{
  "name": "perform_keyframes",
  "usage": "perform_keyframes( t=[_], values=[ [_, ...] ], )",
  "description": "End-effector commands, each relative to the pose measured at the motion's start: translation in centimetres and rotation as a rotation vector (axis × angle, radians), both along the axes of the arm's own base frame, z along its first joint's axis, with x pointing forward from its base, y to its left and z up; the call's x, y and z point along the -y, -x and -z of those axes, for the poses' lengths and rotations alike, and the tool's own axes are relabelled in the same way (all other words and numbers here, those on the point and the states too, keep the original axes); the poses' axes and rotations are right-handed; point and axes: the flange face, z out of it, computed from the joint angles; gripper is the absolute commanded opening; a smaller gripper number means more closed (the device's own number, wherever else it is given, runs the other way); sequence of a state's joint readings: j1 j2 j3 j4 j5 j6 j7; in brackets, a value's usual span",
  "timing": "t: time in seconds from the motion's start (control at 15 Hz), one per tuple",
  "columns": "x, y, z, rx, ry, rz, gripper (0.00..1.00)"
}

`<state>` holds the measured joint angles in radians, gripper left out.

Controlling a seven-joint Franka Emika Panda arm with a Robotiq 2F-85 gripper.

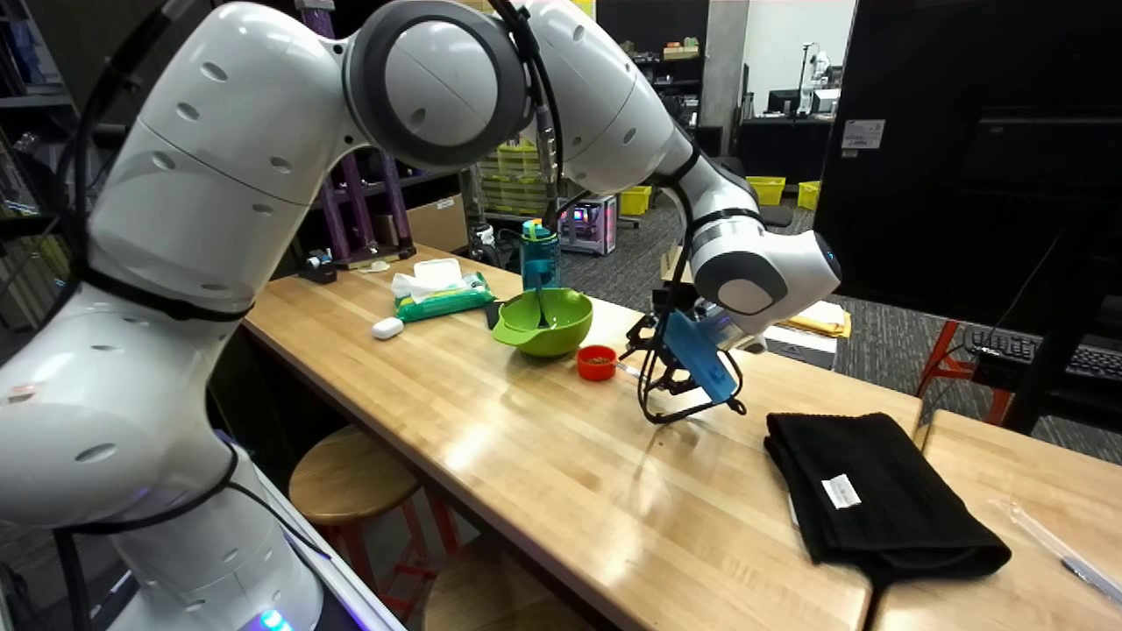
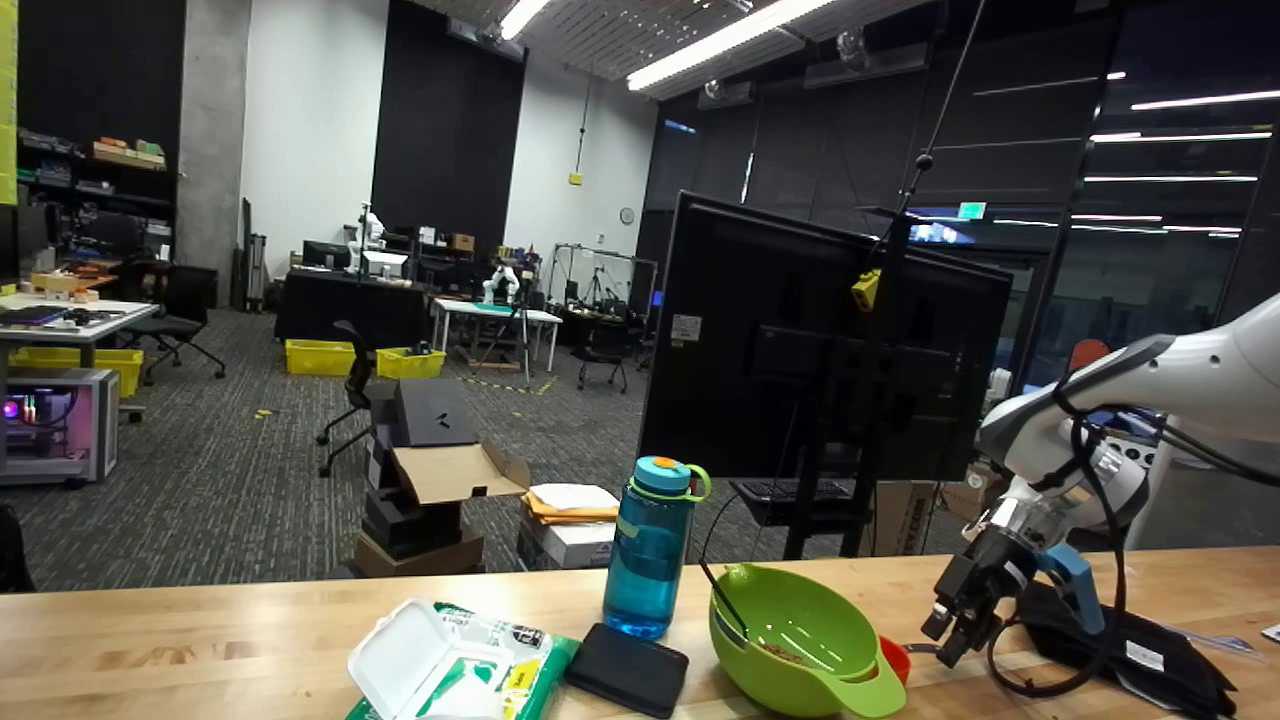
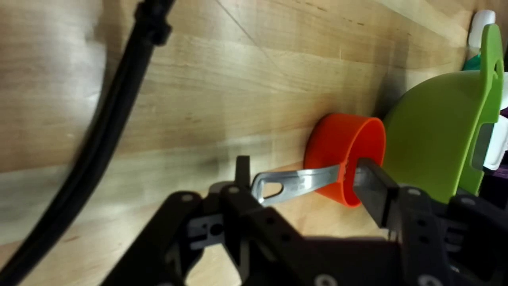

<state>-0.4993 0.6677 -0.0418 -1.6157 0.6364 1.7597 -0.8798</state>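
Your gripper [image 3: 302,169], lower wrist view: two fingers [image 3: 243,169] wide apart. One red cup [image 3: 328,137] centre-right, handle [image 3: 311,180] between them; one green bowl [image 3: 430,131], right edge; tabletop [image 3: 210,95] spans cup to left cable [image 3: 115,127].

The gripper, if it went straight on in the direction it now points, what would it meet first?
Probably the red measuring cup, at its metal handle, which the wrist view shows between the jaws of the open gripper; depth is unclear.
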Motion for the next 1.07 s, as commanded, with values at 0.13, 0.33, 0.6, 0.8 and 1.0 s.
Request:
perform_keyframes(
  t=[0.13, 0.33, 0.6, 0.8, 1.0],
  values=[
    [-0.17, 0.46, 0.18, 0.007, -0.021, 0.003, 0.38],
    [-0.04, 0.55, 0.13, 0.009, -0.020, 0.006, 0.12],
    [0.14, 0.67, 0.09, 0.012, -0.020, 0.007, 0.09],
    [0.19, 0.76, 0.15, 0.014, -0.021, 0.005, 0.00],
    [0.25, 0.83, 0.24, 0.013, -0.019, 0.005, 0.31]
  ],
)
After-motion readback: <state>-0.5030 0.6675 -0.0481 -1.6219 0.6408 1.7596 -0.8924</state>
